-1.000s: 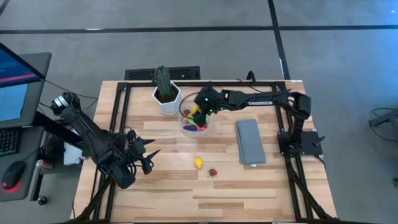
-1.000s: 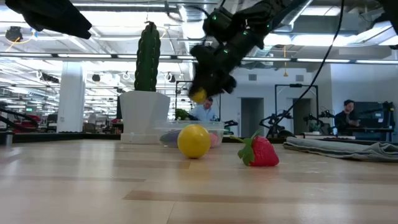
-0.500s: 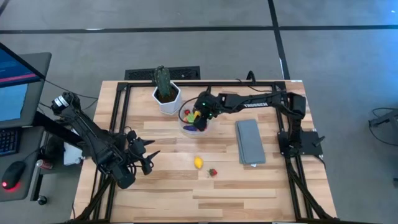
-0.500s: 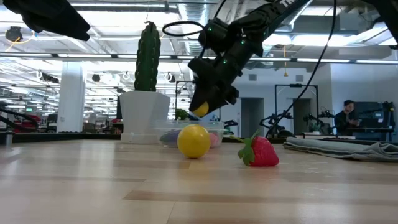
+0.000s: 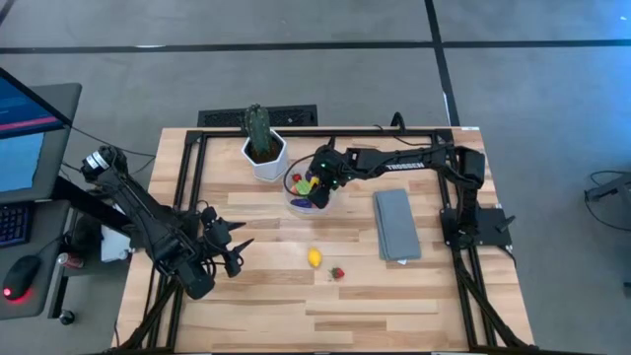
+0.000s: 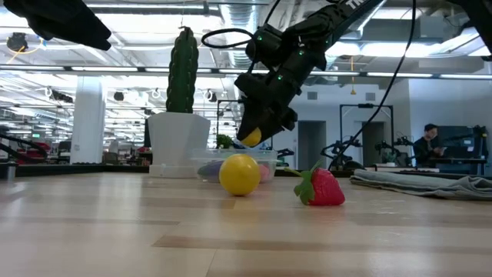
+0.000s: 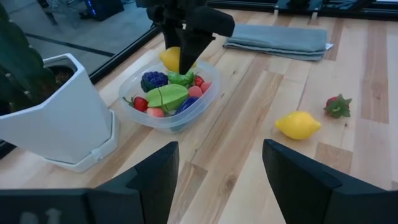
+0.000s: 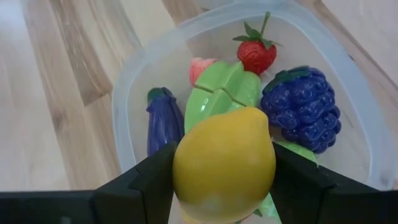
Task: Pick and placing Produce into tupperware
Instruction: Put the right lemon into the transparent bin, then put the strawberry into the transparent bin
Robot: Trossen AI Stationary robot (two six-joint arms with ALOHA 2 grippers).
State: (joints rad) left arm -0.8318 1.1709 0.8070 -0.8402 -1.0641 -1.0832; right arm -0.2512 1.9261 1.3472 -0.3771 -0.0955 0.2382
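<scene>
The clear round tupperware (image 5: 311,191) (image 7: 171,102) (image 8: 155,68) sits near the white pot and holds several toy pieces: a strawberry, purple grapes, a green piece, an eggplant. My right gripper (image 5: 317,183) (image 6: 255,137) hangs just over it, shut on a yellow lemon (image 8: 225,163) (image 7: 170,59). A second yellow lemon (image 5: 314,258) (image 6: 240,175) and a strawberry (image 5: 337,273) (image 6: 321,188) lie on the wood toward the near edge. My left gripper (image 5: 240,251) (image 7: 221,180) waits open at the table's left, above the board. My right gripper pinches the yellow lemon (image 8: 225,163) between its two fingers, one on each side of it. The fingers come from above, slanting down from the table's right. The lemon is lifted clear, just above the pieces in the tupperware.
A white hexagonal pot (image 5: 264,157) with a tall green cactus (image 6: 183,71) stands beside the tupperware on its left. A flat grey folded cloth (image 5: 396,224) lies on the right. Bare wood lies along the near edge. People show in the room behind.
My right gripper has come down over the tupperware with the lemon, shifting slightly toward the near edge, and has kept shut on it. In the last half second it has hardly moved.
</scene>
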